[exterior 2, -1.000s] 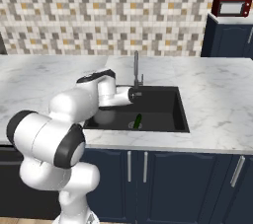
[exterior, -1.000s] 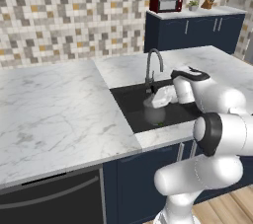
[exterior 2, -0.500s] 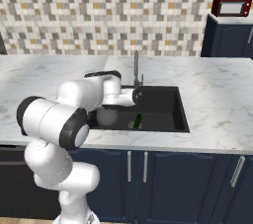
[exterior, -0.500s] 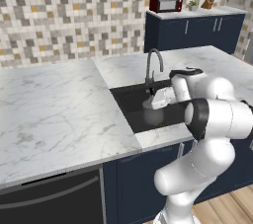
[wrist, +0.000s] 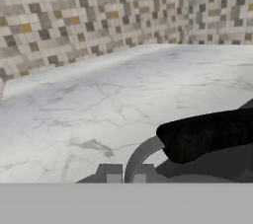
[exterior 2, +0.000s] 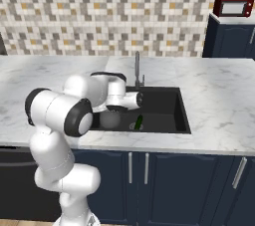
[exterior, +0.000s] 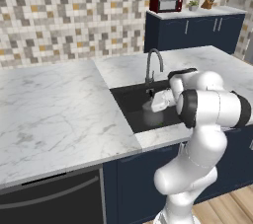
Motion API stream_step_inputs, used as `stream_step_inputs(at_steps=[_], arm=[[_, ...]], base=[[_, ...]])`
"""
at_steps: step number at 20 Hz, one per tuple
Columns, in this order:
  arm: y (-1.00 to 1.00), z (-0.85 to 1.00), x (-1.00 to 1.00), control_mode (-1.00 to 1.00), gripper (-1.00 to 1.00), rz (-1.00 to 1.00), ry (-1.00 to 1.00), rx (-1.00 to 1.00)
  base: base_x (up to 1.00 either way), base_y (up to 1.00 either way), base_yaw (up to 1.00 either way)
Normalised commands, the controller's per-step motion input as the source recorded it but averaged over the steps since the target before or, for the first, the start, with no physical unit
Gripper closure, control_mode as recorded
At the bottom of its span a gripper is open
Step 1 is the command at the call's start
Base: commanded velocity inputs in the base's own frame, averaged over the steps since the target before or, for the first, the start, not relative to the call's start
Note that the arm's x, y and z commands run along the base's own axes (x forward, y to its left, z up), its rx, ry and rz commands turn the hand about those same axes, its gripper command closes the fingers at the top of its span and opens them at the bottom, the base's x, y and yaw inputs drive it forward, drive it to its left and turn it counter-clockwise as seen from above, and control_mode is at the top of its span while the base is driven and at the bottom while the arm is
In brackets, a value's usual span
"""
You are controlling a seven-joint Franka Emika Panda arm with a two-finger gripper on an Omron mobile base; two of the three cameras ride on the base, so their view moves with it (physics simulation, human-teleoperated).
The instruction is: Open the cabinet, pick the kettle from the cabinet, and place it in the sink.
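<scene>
you're keeping the gripper (exterior: 151, 103) pinched on the kettle's (exterior: 153, 116) arched handle, kettle hanging low inside the sink (exterior: 129, 100) beside the tap (exterior: 152, 65); since a second ago the elbow is rising and swinging inward over the arm's base

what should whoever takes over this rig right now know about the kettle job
Gripper: jaws shut on the kettle's arched handle.
Kettle: hanging from the gripper, low inside the sink, in front of the tap. Whether it touches the basin floor cannot be told.
A small green thing lies in the basin beside it.
Done: kettle brought to the sink.
Left: set it down clear of the green thing, open the jaws, lift the arm out.
</scene>
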Motion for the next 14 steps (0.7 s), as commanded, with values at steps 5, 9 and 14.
stream_step_inputs(at_steps=[5,9,14], arm=[[0.00,-0.20,0.22,-1.00,1.00,0.06,0.00,0.00],[0.00,-0.21,0.15,-1.00,1.00,0.06,0.00,0.00],[0.00,-0.21,-0.07,-1.00,1.00,0.13,0.00,0.01]], base=[[0.00,0.00,0.00],[0.00,0.00,0.00],[0.00,0.00,0.00]])
